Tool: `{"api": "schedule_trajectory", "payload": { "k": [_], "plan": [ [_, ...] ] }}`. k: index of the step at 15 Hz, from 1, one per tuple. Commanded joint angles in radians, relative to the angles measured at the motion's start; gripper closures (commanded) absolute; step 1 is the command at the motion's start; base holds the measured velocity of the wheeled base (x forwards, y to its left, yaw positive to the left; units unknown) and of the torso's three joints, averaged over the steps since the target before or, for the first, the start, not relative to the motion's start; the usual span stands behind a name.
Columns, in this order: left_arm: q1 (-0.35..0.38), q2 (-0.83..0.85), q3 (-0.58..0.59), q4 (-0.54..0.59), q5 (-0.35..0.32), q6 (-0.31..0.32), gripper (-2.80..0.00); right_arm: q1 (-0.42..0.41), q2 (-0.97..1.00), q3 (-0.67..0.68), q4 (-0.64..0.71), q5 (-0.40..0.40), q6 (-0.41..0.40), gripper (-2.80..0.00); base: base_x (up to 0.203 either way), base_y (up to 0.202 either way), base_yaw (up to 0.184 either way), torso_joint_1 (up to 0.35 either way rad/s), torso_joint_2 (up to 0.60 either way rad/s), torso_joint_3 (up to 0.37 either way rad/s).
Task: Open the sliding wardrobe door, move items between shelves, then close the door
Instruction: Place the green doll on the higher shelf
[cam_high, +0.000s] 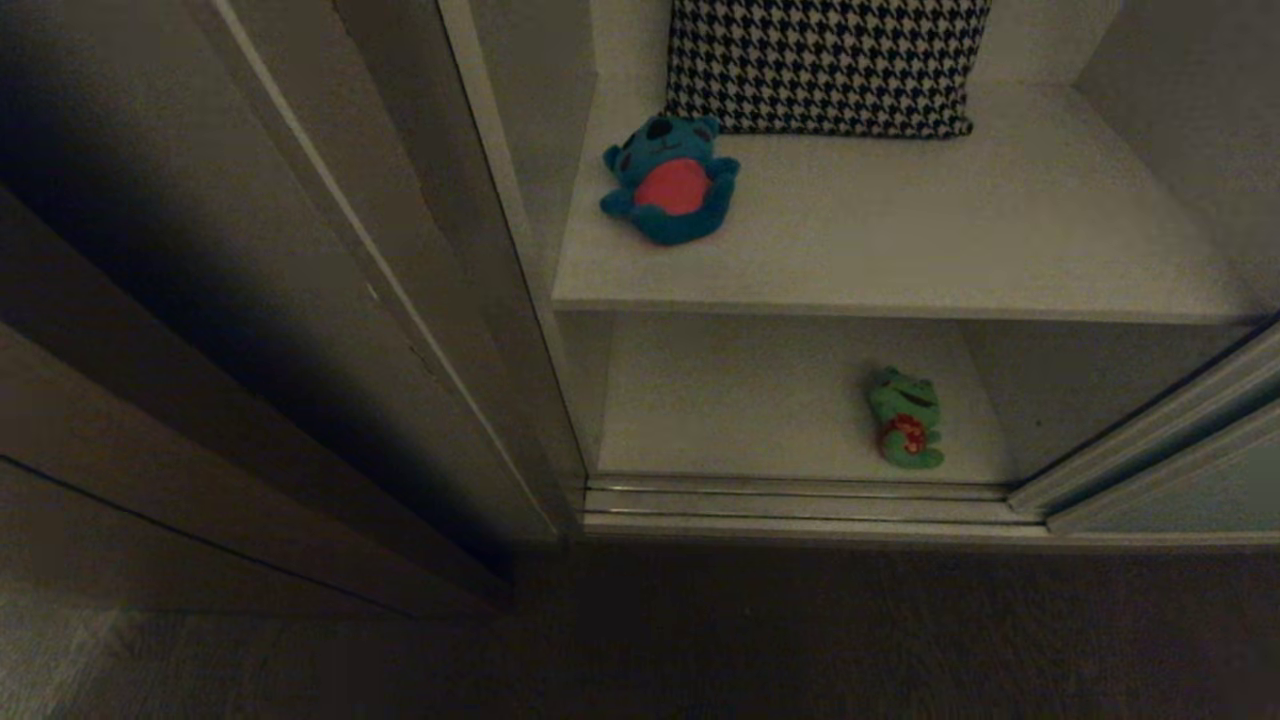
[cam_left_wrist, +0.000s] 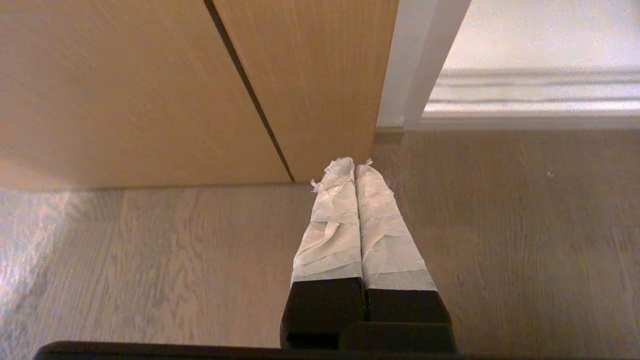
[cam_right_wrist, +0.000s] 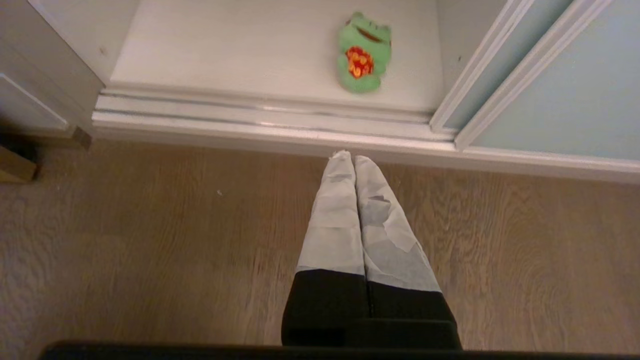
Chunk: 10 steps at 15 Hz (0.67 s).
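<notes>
Wardrobe interior exposed. The sliding wardrobe door (cam_high: 1190, 470) stands pushed aside at about 4 o'clock in the head view, pale grey-green with a light frame, leaving the compartment open; its lower corner meets the floor track (cam_high: 800, 500) at the lower right of the opening.

Brown wooden panels (cam_high: 150, 420) fill the 9 o'clock side, angled away from the opening. Wood-grain floor (cam_high: 700, 640) runs across the 6 o'clock edge.

Upper shelf (cam_high: 1000, 260): off-white board, front edge straight. A houndstooth cushion (cam_high: 830, 60) leans at its back, 12 o'clock. The teal-blue bear (cam_high: 668, 180) lies on its back at the shelf's left part, 11 o'clock of centre, just beside the cushion's lower corner, red belly up.

Lower shelf (cam_high: 740, 410): the green frog (cam_high: 906, 417) lies face up at its right front, 5 o'clock of centre, near the track, apart from the door frame.

Left gripper (cam_left_wrist: 348, 162): tape-wrapped fingers pressed together, empty, over the floor by the corner of the wooden panels. Not seen in the head view.

Right gripper (cam_right_wrist: 348, 157): fingers likewise pressed together, empty, over the floor, tips just short of the track, the frog beyond it at 12 o'clock.
</notes>
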Motion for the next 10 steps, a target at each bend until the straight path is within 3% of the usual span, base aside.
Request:
{"api": "schedule_trajectory", "payload": {
  "k": [1,10],
  "plan": [
    [0.0,0.002,-0.002,0.005,0.001,0.001,0.0,0.0,0.0,0.0,0.0,0.0,0.0,0.0,0.0,0.0,0.0,0.008,0.0,-0.193],
    [0.0,0.001,-0.003,0.008,0.001,-0.005,0.0,0.0,-0.001,0.0,0.0,0.0,-0.002,0.0,0.0,0.0,0.0,0.002,0.0,-0.196]
  ]
}}
